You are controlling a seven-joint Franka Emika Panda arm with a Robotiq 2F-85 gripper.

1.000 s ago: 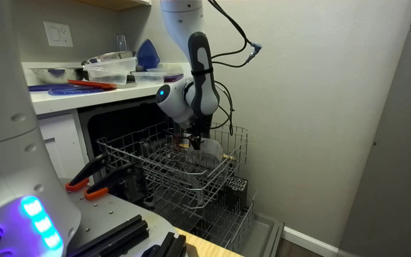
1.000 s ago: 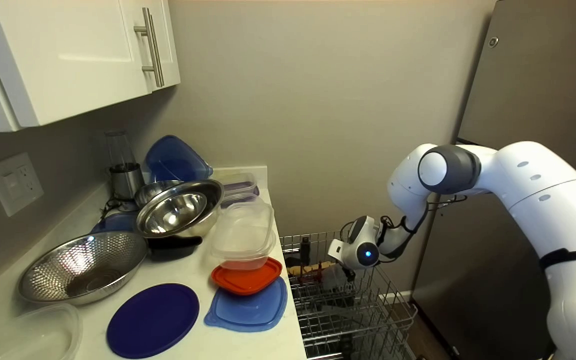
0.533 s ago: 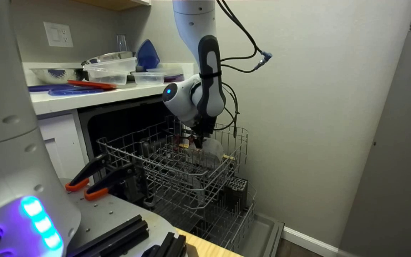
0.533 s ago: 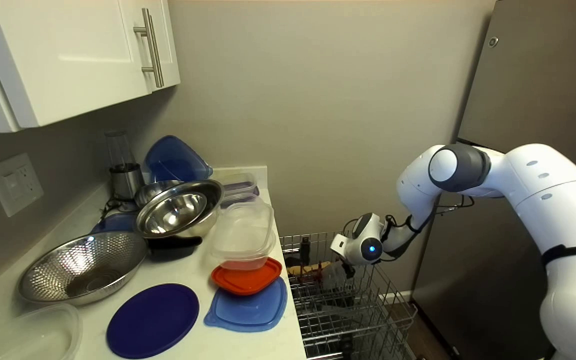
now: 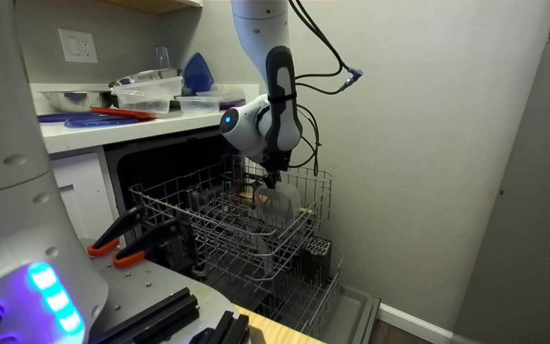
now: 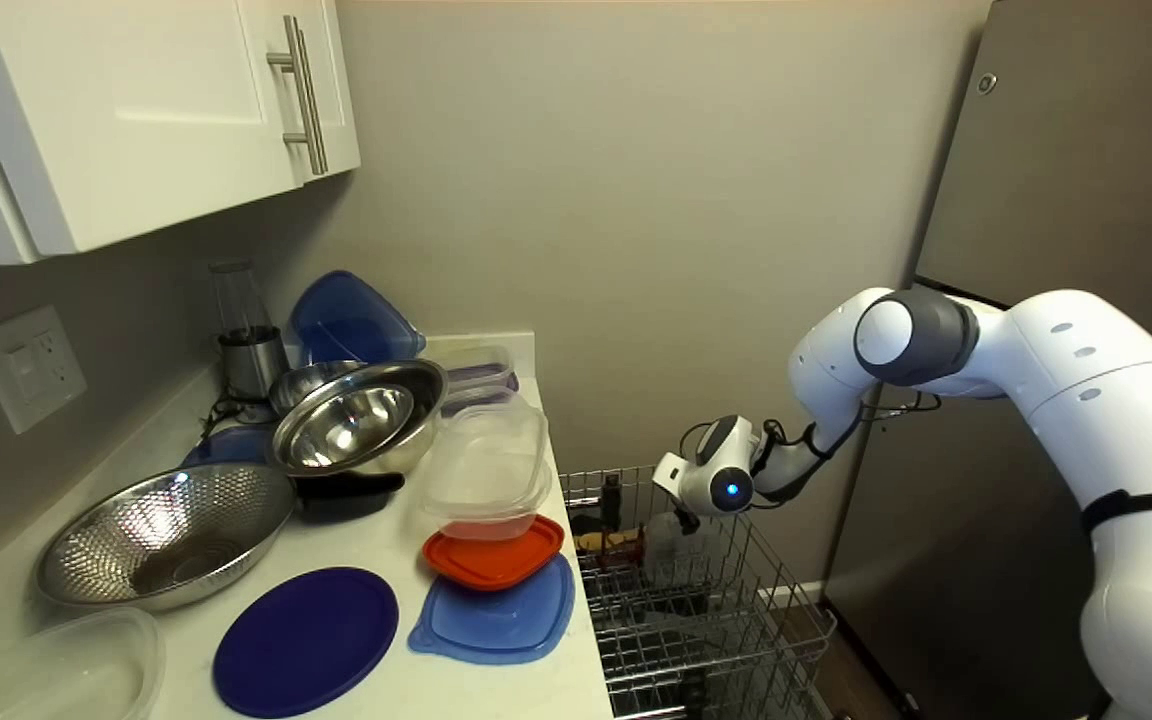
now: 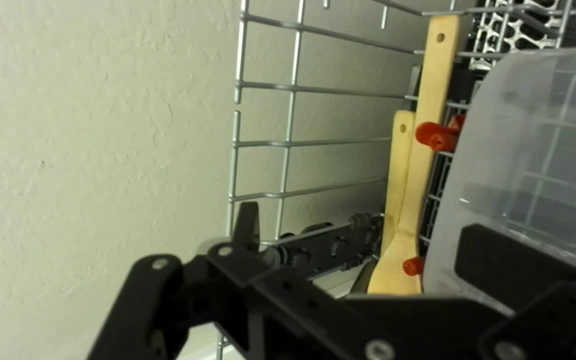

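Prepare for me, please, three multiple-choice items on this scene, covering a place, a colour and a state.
1. The translucent plastic container nearest the gripper is: A) in the upper dishwasher rack; B) on the floor; C) in the wall cabinet.
2. The round lid on the countertop is: A) green; B) dark blue; C) yellow.
3. The gripper's jaws are: A) shut; B) clamped on a spatula; C) open.

1 A: both exterior views show it among the rack's wires.
2 B: its top looks deep blue.
3 C: the fingers stand wide apart.
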